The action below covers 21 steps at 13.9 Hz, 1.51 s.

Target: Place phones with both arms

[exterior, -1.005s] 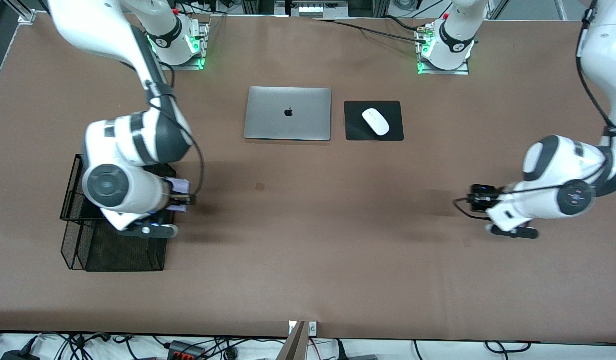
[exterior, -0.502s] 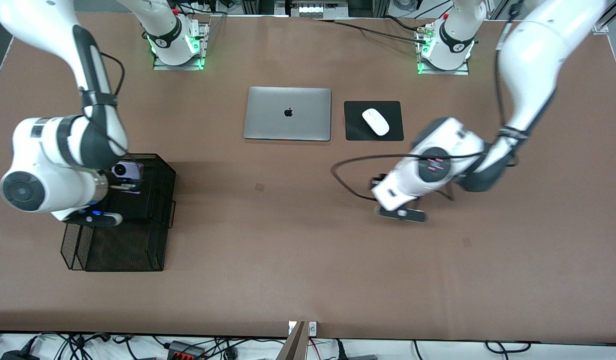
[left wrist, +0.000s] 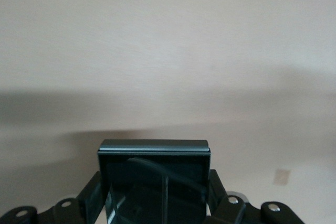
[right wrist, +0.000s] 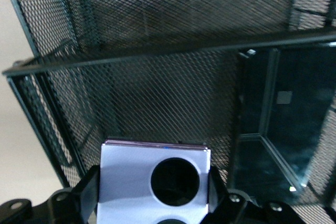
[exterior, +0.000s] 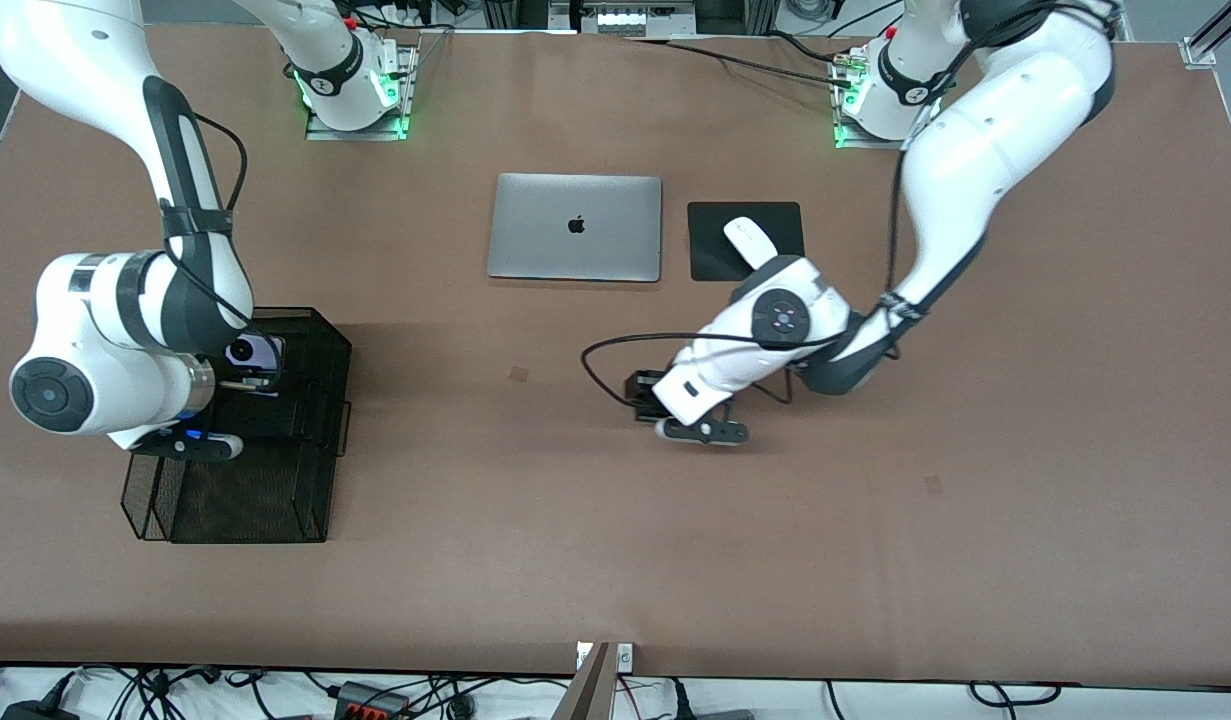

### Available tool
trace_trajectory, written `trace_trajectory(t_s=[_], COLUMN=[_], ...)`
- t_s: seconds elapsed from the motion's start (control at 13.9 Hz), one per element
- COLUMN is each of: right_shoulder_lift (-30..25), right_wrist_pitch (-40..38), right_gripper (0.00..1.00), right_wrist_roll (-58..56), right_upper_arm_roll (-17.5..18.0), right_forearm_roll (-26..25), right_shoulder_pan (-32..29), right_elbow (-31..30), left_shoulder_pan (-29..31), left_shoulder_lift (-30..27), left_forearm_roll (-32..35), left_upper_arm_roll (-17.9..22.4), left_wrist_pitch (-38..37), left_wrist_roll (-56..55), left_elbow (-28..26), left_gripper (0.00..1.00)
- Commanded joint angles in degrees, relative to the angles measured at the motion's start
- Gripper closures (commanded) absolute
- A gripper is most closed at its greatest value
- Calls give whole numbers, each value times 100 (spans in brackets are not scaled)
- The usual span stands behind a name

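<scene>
My right gripper is shut on the small lilac phone and holds it over the upper tier of a black mesh rack. In the right wrist view the lilac phone sits between the fingers, one black circle fully showing. The long flat black phone lies inside the mesh rack, beside the held phone. My left gripper is over the bare middle of the table. It is shut on the small dark square phone, gripped by its two sides.
A closed silver laptop lies toward the robots' bases. Beside it, a white mouse on a black pad is partly covered by the left arm's wrist. The rack's lower tier reaches toward the front camera.
The left arm swung from its own end of the table to the middle, carrying the dark phone. The right gripper moved the lilac phone from the rack's edge to over its upper tier.
</scene>
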Motion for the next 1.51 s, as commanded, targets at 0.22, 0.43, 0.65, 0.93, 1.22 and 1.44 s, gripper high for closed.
trace_trajectory(t_s=[0.22, 0.43, 0.65, 0.93, 1.22, 1.44], right_shoulder_lift=[-69, -473, -500, -492, -439, -263], right_wrist_pitch=[66, 74, 22, 135, 513, 742], right_gripper=[0, 0, 0, 0, 0, 0], right_wrist_roll=[32, -38, -64, 425, 454, 472], right_upper_arm_roll=[38, 73, 108, 126, 143, 144], right_forearm_roll=[152, 161, 161, 55, 116, 519], right_shoulder_pan=[-46, -11, 59, 639, 1043, 1421], right_elbow=[47, 99, 626, 618, 601, 601], left_shoulder_pan=[-828, -934, -820, -539, 22, 453], left_shoulder_lift=[147, 210, 17, -737, -1398, -2012], left_forearm_roll=[-59, -59, 46, 38, 55, 46], left_upper_arm_roll=[638, 638, 638, 629, 620, 576], left_wrist_pitch=[572, 581, 538, -1055, -3176, -4214], left_wrist_roll=[-396, -413, -369, -369, 304, 1289], left_elbow=[258, 258, 188, 82, 82, 99], left_gripper=[80, 68, 0, 0, 0, 0])
